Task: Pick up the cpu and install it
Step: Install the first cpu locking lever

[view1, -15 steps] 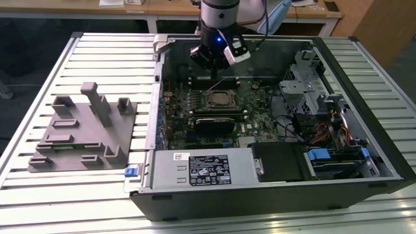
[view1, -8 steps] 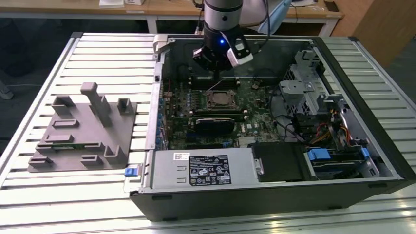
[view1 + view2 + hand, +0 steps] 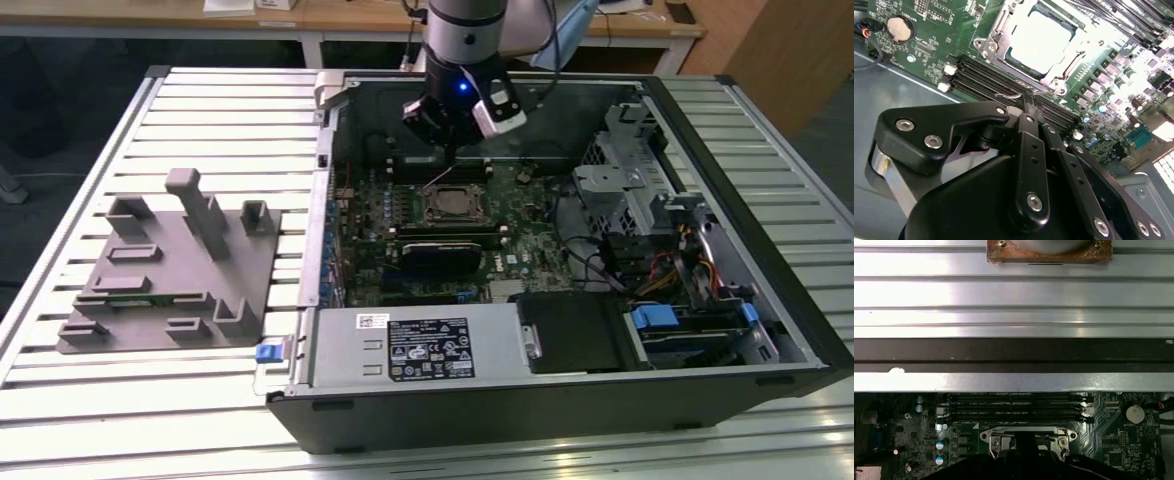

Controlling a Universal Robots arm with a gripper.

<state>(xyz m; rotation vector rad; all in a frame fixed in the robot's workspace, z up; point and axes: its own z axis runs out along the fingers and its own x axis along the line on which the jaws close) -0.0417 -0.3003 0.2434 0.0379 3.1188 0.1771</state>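
CPU (image 3: 1040, 41) is already lying pale and flat inside the socket frame (image 3: 999, 31) on the motherboard (image 3: 400, 215), so seating looks done and securing is the step in hand. Gripper (image 3: 1028, 101) is hanging just over the thin wire retention lever (image 3: 1015, 95), fingers drawn together, seemingly gripping nothing. Locking calls for swinging that lever under its catch.

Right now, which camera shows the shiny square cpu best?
The second wrist view: the cpu sits bright and near in its socket frame. The exterior view shows it small on the motherboard; in the first wrist view the pincer blocks it.
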